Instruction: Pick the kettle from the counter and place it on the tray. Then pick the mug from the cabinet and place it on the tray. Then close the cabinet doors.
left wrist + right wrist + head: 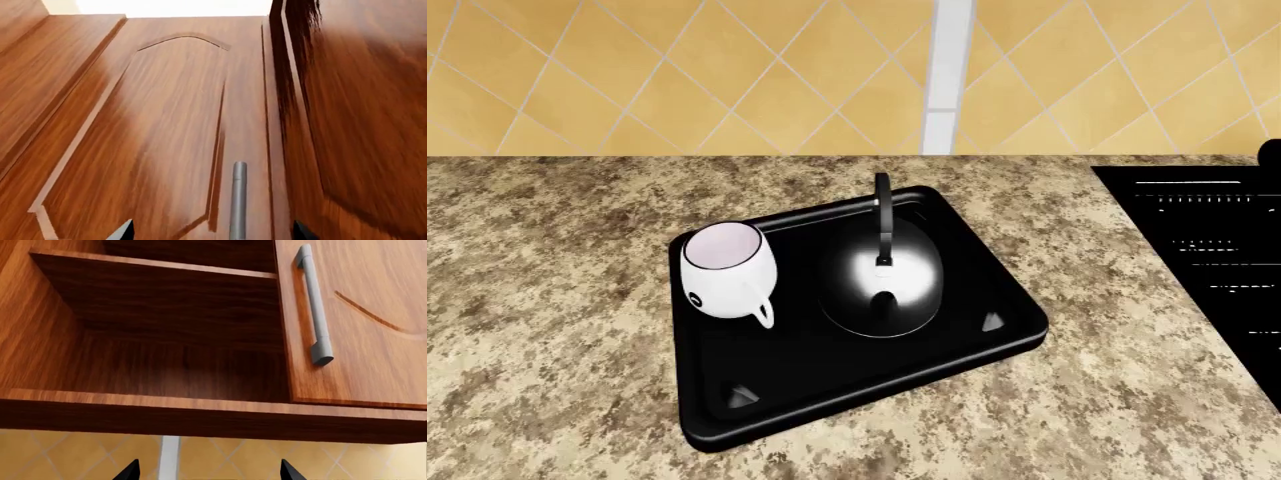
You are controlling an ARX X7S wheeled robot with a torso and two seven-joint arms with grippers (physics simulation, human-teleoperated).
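In the head view the glossy black tray (pixel 1014 320) lies on the speckled counter (pixel 547 330). The dark-metal kettle (pixel 881 275) stands upright on the tray, and the white mug (pixel 727 268) stands on it to the kettle's left, close but apart. Neither gripper shows in the head view. My left gripper (pixel 212 235) is open and empty, facing a wooden cabinet door (pixel 167 125) with a grey bar handle (pixel 238 200) between its fingertips. My right gripper (pixel 209 475) is open and empty below the cabinet, whose open side shows a bare shelf (pixel 167 285).
The glossy black cooktop (pixel 1214 270) lies at the counter's right. A tiled yellow wall (pixel 694 70) rises behind. In the right wrist view a door (pixel 373 340) with a grey handle (pixel 313 305) covers the cabinet's other side. In the left wrist view another wooden panel (pixel 360 125) stands beside the door.
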